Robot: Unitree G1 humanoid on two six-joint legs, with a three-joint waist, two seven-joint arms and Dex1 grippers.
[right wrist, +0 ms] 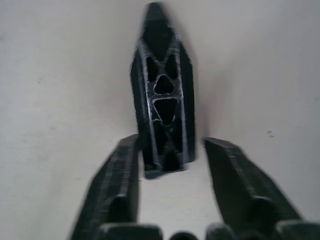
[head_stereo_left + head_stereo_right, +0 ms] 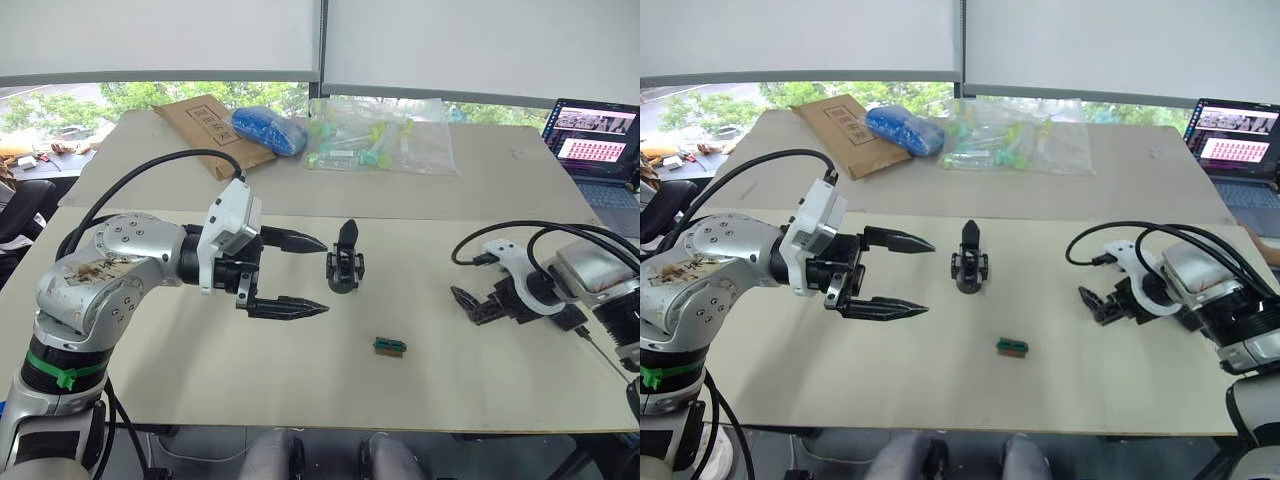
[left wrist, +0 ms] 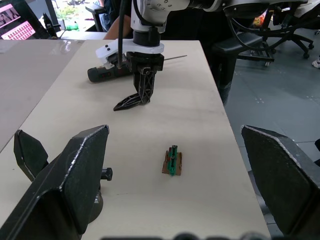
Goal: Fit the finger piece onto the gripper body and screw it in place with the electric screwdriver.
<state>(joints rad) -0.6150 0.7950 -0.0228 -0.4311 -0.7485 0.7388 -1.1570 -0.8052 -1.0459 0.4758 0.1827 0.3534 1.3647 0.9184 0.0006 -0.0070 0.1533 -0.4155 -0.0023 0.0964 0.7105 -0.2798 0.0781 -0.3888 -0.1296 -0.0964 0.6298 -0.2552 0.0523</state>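
Note:
The gripper body stands upright mid-table with its pointed black finger up. My left gripper hovers just left of it, open, nothing between its fingers. Far to the right, my right gripper is lowered to the table, open. The finger piece, a small black wedge, lies flat with its base between that gripper's fingertips and a small gap on one side. The electric screwdriver lies on the table behind the right gripper, its thin bit pointing toward the near edge.
A small green-and-brown block lies between the two arms, nearer the front edge. At the back are a bag of tubes, a blue packet and a cardboard envelope. A laptop sits far right.

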